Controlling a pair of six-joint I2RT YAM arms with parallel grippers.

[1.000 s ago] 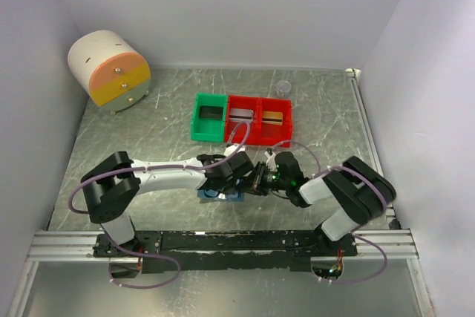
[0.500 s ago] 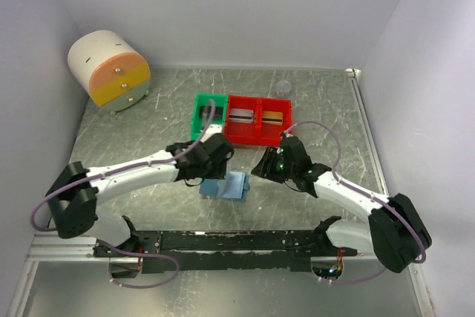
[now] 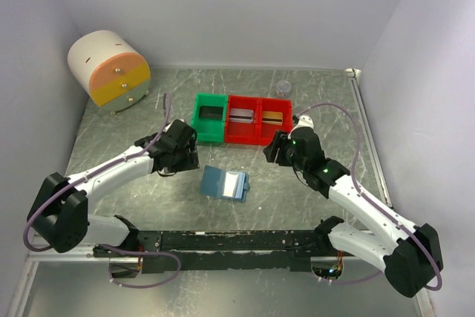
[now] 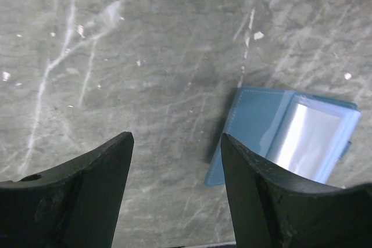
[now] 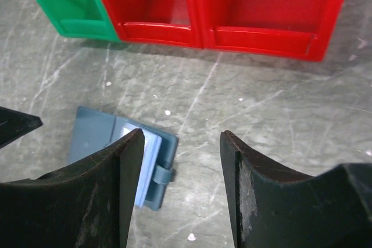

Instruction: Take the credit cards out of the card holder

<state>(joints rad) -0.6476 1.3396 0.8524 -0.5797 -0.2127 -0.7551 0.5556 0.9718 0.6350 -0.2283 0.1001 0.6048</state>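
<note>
Between my two arms, on the table (image 3: 334,109), the card holder (image 3: 225,182) lies spread flat, untouched. Jaws of my left gripper (image 3: 185,155) stand apart, empty, off to its left. My right gripper (image 3: 276,148) is likewise empty, near the red bins (image 3: 256,137). The dark card (image 3: 211,113) sits in the green bin (image 3: 200,133), the silvery card (image 3: 239,115) and gold card (image 3: 272,117) in red. Judgement: extraction looks done. One holder panel shines; card or window, cannot tell.

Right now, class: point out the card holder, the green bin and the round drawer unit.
card holder (image 3: 225,182), top view, its middle
green bin (image 3: 207,134), top view, front wall
drawer unit (image 3: 108,61), top view, rounded top
</note>
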